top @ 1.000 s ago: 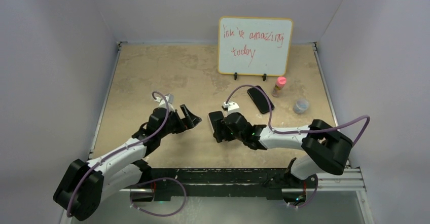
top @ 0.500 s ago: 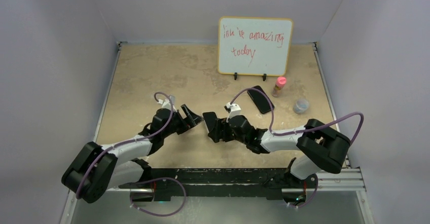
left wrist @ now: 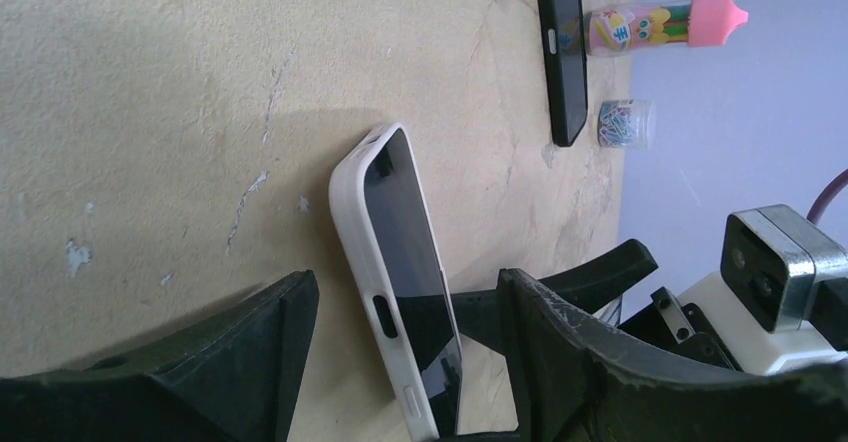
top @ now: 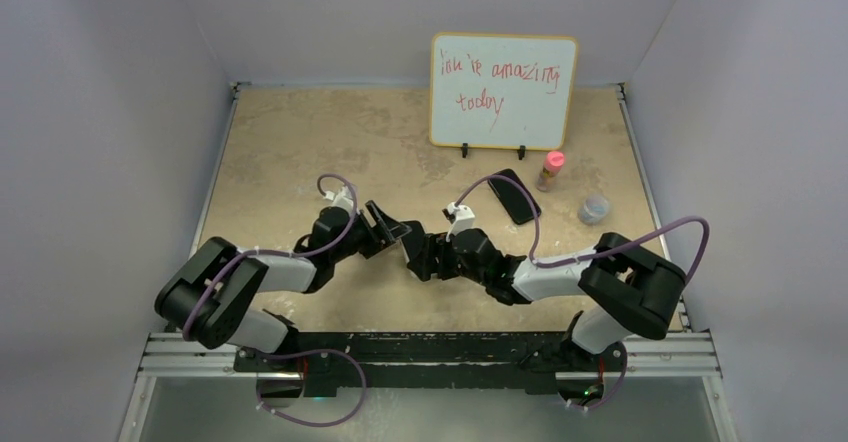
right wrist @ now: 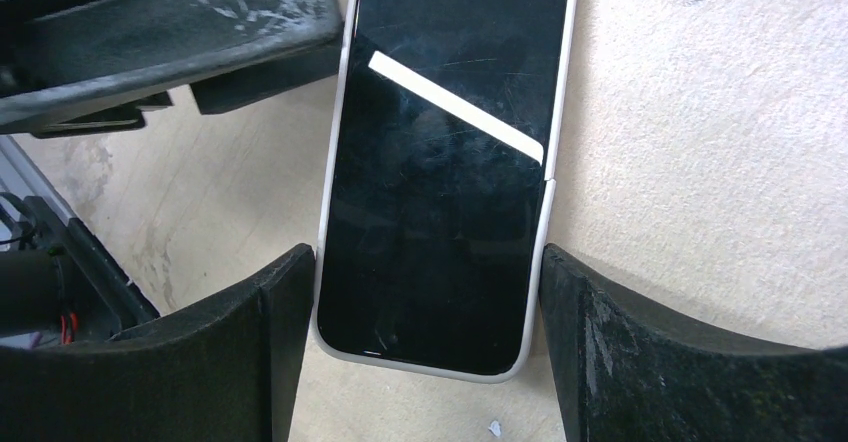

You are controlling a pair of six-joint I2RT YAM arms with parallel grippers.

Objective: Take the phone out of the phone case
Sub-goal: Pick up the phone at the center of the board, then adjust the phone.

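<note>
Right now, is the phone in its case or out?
In. The white case rims the phone on every visible side.

Left gripper point(top: 388, 226) and right gripper point(top: 415, 253) crowd the cased phone point(right wrist: 440, 162). Tabletop point(top: 280, 152) lies open leftward; black phone point(top: 514, 196), bottle point(top: 551, 170) and jar point(top: 594, 209) clutter the right rear.

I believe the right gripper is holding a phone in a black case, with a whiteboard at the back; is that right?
Not quite: the case is white, not black, as the left wrist view shows. The right gripper does hold the phone, and the whiteboard stands at the back.
</note>
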